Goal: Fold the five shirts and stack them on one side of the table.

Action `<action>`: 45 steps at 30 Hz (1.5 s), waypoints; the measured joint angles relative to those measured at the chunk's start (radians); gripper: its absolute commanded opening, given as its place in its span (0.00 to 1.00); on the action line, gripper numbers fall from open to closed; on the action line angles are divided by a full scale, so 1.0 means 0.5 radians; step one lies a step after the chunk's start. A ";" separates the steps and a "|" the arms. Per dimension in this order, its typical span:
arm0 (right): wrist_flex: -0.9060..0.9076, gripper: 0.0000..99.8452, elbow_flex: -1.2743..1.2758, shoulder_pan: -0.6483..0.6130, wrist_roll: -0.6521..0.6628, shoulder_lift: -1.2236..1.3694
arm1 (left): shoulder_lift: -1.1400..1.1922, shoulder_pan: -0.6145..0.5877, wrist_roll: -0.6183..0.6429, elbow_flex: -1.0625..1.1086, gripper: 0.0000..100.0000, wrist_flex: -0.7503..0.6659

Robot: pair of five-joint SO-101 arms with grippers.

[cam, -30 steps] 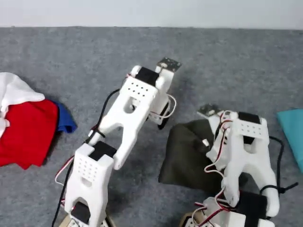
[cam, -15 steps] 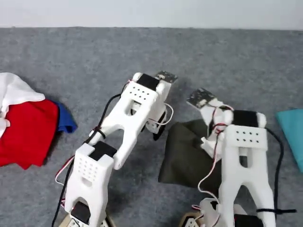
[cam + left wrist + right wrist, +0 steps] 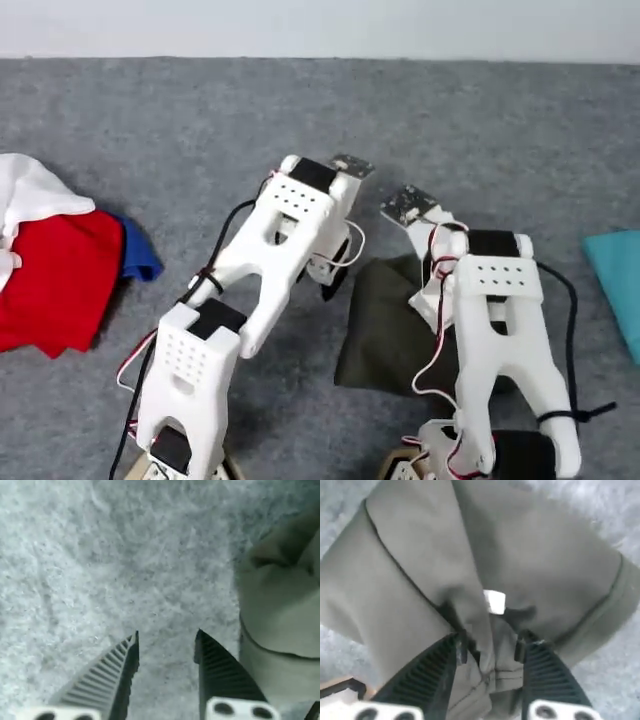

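While the olive shirt lies crumpled on the grey worktop toward five o'clock of the middle, both arms are gathered over it, and we take this for the start of a fold. The right arm stands directly above the cloth. Its jaws are spread and straddle a raised ridge of fabric just below the white label, not yet pinching it. We judge it is placed there because the collar end gives a firm line to lift or drag from.

The left arm reaches in from seven o'clock. Its jaws are likewise spread, with nothing between them, and hang over bare worktop just beside the shirt's nine o'clock edge. That seems a waiting post from which to catch that edge.

The red shirt, white shirt and blue shirt lie heaped at nine o'clock, overlapping and loosely bunched. A teal shirt lies at the three o'clock edge, well apart. By our reckoning no tidy stack exists yet.
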 measured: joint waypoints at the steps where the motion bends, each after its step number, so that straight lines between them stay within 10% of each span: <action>1: -0.025 0.17 0.015 -0.003 0.000 0.003 | 0.000 0.000 0.000 0.021 0.13 0.000; 37: -0.393 0.03 0.304 0.040 0.000 0.018 | 0.000 0.000 0.000 0.104 0.11 0.000; 45: -0.341 0.29 0.304 0.034 0.000 0.018 | 0.000 0.000 0.000 0.104 0.11 0.000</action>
